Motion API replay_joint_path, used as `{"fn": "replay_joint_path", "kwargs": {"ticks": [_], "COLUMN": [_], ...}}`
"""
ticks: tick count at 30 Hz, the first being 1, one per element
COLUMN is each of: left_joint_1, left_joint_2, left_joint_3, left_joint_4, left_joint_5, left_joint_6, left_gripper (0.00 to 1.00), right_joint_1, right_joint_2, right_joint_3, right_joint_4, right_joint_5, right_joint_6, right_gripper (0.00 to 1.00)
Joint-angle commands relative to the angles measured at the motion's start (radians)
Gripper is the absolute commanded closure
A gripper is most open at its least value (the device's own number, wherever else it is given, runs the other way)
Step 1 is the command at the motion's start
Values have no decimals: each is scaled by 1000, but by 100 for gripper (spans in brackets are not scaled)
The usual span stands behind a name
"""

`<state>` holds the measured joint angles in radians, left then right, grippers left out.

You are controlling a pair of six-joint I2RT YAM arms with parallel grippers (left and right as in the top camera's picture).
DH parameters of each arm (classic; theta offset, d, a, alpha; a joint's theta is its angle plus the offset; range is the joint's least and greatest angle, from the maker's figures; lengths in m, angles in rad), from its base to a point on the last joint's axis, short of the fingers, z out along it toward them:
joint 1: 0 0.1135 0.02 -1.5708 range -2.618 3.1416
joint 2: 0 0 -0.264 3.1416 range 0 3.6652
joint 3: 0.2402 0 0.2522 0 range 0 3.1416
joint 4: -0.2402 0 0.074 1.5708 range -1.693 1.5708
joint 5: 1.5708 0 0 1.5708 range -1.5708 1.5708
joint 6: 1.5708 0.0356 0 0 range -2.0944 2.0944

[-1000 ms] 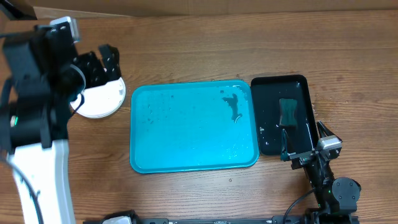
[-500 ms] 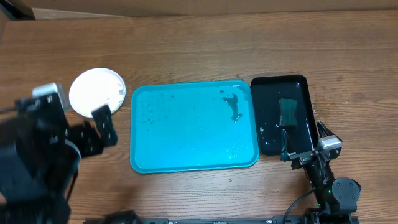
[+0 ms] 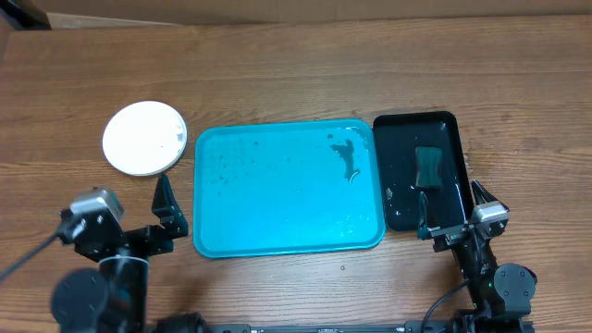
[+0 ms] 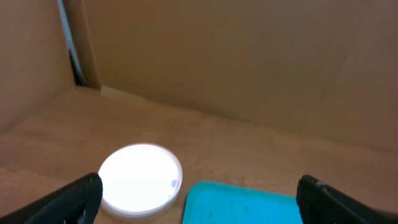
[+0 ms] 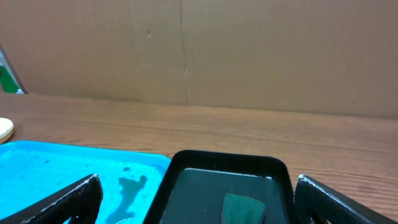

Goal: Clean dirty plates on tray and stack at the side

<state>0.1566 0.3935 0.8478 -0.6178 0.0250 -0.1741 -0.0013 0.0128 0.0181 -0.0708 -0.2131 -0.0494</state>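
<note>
**Both grippers wide open and empty; white plate sits left of the tray**

My left gripper [image 4: 199, 193] hovers at the near-left of the wooden table [image 3: 277, 74]. Its jaws are spread as wide as they go, with nothing between them. Ahead of it, the white plate [image 3: 141, 139] lies flat on the table, just left of the turquoise tray [image 3: 268, 208] and not touching it. I cannot tell whether other plates lie under it. The tray is speckled with water and has a dark smudge [image 3: 344, 153] near its far right corner. My right gripper [image 5: 196, 190] is equally wide open and empty, at the near end of the black tray [image 3: 398, 199], which holds a green sponge [image 3: 428, 166].
</note>
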Motion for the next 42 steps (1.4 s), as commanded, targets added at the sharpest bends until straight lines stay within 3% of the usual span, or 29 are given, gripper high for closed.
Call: {"fn": "replay_joint_path", "kwargs": {"ticks": [1,9,14,28,34,36,42], "left_joint_1": [-2,-2,-6,-64,-81,-83,-115], "left_joint_2": [-132,-320,-390,-390,-390,-390,-390], "left_joint_3": [-212,-541,-658,-838,-843,-843,-843], "left_joint_4": [206,681,804,799,622,534,540], "left_joint_5": [-6,-6,-6,-14,-41,-57,-51], "left_joint_6": [-59,-137,-141,-140,-133,-103,85], "left_gripper": [0,0,0,0,0,0,0], "right_joint_1": [-5,-5,-5,-5,-5,-5,-5], "right_joint_2": [-10,-10,-10,-10,-10,-10,-10], "right_joint_3": [-10,-10,-10,-10,-10,-10,-10], "right_joint_4": [5,5,5,5,5,5,5], "right_joint_5": [2,2,2,2,2,2,2], "right_joint_6": [-4,-4,-4,-4,-4,-4,-4], "right_gripper": [0,0,0,0,0,0,0]}}
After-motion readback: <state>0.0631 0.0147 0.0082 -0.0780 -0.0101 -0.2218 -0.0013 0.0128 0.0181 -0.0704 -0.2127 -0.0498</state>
